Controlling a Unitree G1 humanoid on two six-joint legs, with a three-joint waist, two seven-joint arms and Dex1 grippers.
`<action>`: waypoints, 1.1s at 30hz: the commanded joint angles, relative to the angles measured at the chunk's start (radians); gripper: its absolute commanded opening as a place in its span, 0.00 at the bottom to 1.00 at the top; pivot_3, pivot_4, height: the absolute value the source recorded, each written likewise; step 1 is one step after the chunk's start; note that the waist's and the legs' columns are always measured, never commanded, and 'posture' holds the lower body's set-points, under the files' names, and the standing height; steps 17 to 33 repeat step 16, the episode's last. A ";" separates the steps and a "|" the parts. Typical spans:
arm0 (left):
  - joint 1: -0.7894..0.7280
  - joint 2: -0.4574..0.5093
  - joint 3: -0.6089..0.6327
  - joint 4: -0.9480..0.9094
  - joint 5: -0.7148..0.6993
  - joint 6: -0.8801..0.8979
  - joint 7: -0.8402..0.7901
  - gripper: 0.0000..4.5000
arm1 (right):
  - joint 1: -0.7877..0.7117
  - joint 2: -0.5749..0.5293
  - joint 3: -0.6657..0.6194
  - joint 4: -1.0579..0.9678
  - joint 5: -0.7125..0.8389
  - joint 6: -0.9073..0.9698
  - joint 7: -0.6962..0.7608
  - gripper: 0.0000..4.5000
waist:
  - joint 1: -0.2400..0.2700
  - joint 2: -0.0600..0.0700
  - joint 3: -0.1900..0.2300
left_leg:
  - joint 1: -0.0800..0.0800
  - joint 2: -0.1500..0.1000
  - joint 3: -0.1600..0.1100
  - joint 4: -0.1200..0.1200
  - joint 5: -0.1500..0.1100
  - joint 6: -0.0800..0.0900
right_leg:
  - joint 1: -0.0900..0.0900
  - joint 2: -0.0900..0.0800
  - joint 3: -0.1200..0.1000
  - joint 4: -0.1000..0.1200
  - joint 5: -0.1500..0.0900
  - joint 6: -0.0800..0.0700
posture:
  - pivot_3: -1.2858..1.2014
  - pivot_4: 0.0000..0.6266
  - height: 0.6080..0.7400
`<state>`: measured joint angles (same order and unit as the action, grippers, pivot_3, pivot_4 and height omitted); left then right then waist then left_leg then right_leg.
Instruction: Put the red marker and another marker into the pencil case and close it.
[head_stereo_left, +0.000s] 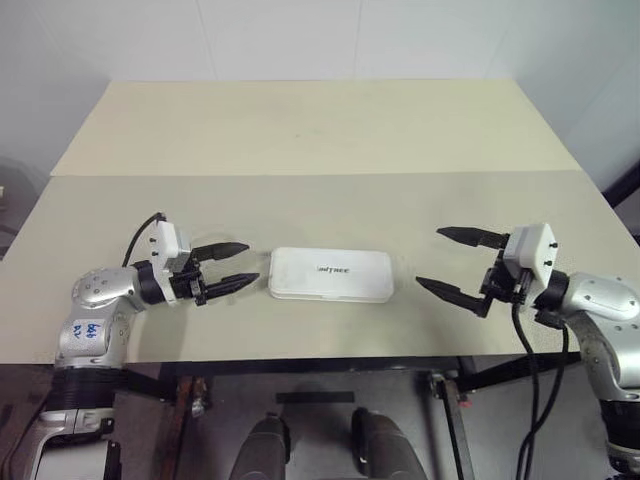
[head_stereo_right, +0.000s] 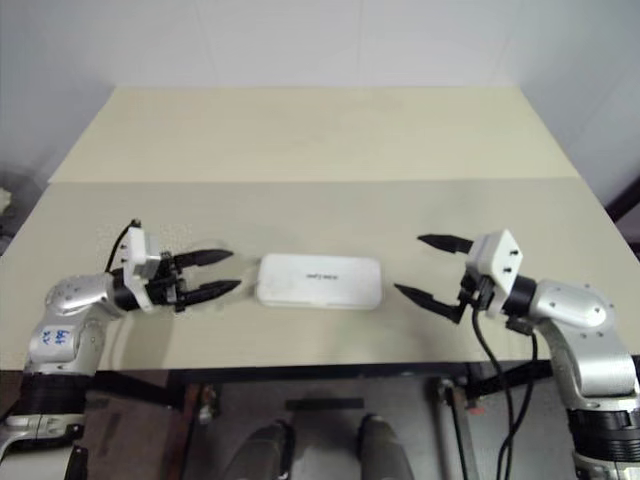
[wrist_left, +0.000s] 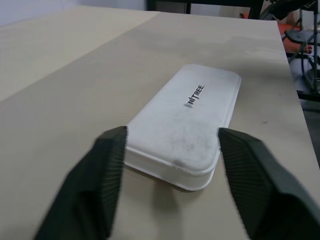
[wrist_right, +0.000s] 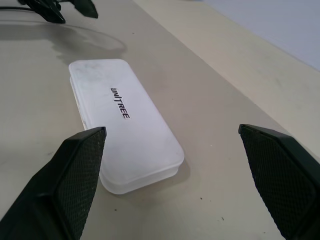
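I see the case (head_stereo_left: 331, 274) shut flat mid-table between my left gripper (head_stereo_left: 228, 266) and right gripper (head_stereo_left: 456, 264), both spread and empty, so I judge only pulling clear remains.

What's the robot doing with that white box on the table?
The white pencil case lies flat on the table with its lid shut, lettering facing up. The left gripper sits just off one end of it and the right gripper off the other end, a bit further away. Both have their fingers open and neither is touching or holding anything. No markers can be seen on the table.
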<state>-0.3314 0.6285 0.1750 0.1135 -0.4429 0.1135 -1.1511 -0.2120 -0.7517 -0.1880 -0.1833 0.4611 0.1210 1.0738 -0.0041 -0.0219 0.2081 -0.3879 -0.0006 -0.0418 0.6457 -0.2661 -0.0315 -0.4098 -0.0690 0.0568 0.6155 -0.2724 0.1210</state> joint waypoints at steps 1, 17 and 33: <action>0.027 0.010 0.055 -0.052 -0.034 -0.013 0.027 0.98 | -0.005 -0.036 -0.040 0.020 0.016 -0.035 0.045 1.00 | 0.000 0.000 0.000 | 0.000 0.000 0.000 0.000 0.000 0.000 | 0.000 0.000 0.000 0.000 0.000 0.000 | 0.52 0.24 1.00; 0.038 0.041 0.049 -0.092 -0.013 -0.002 0.080 0.99 | -0.107 -0.029 0.000 0.224 -0.036 -0.104 0.103 1.00 | -0.004 0.000 0.000 | 0.000 0.000 0.001 -0.001 0.000 0.000 | 0.000 0.000 0.000 -0.001 0.000 0.000 | 0.52 0.24 1.00; 0.038 0.041 0.049 -0.092 -0.013 -0.002 0.080 0.99 | -0.107 -0.029 0.000 0.224 -0.036 -0.104 0.103 1.00 | -0.004 0.000 0.000 | 0.000 0.000 0.001 -0.001 0.000 0.000 | 0.000 0.000 0.000 -0.001 0.000 0.000 | 0.52 0.24 1.00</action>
